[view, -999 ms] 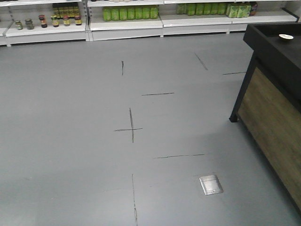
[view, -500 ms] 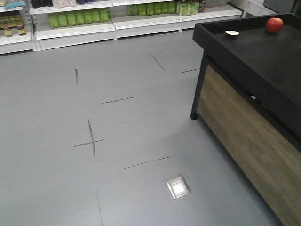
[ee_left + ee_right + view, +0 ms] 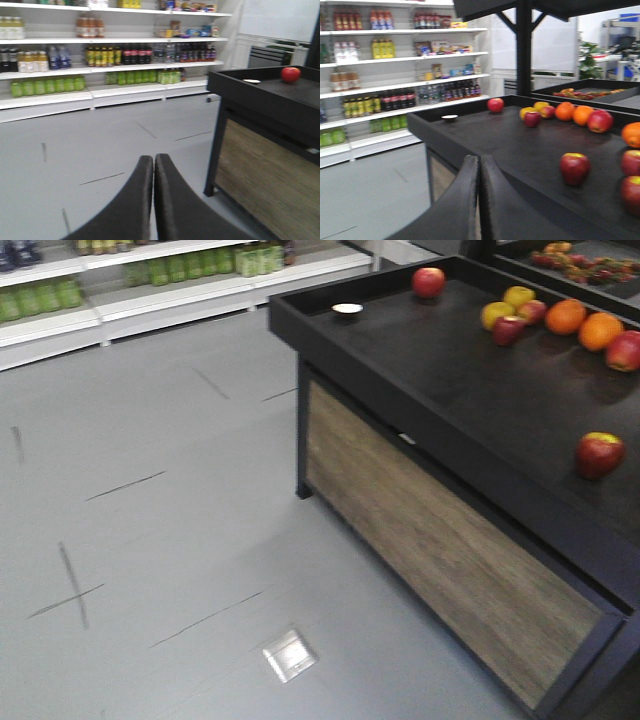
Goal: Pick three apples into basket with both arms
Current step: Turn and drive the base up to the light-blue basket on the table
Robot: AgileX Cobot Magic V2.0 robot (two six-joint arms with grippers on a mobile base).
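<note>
Several dark red apples lie on a black display stand [image 3: 420, 350]. One apple [image 3: 429, 282] sits alone near the far corner, and it also shows as a far apple [image 3: 290, 74] in the left wrist view. Another apple [image 3: 599, 454] lies by itself near the front edge, the nearest apple [image 3: 575, 168] to my right gripper. My left gripper [image 3: 153, 159] is shut and empty, hanging over the floor left of the stand. My right gripper [image 3: 479, 159] is shut and empty at the stand's near edge. The basket is out of view.
Oranges [image 3: 581, 324] and yellow fruit [image 3: 497, 313] lie among more apples [image 3: 508, 330] at the stand's back right. A small white dish [image 3: 347, 309] sits near its far left corner. Store shelves [image 3: 100, 92] with bottles line the far wall. A metal floor plate [image 3: 290, 655] is set in the grey floor.
The front view has swung to the right: the shelves slid off to the left and more of the black stand with its fruit came into view.
</note>
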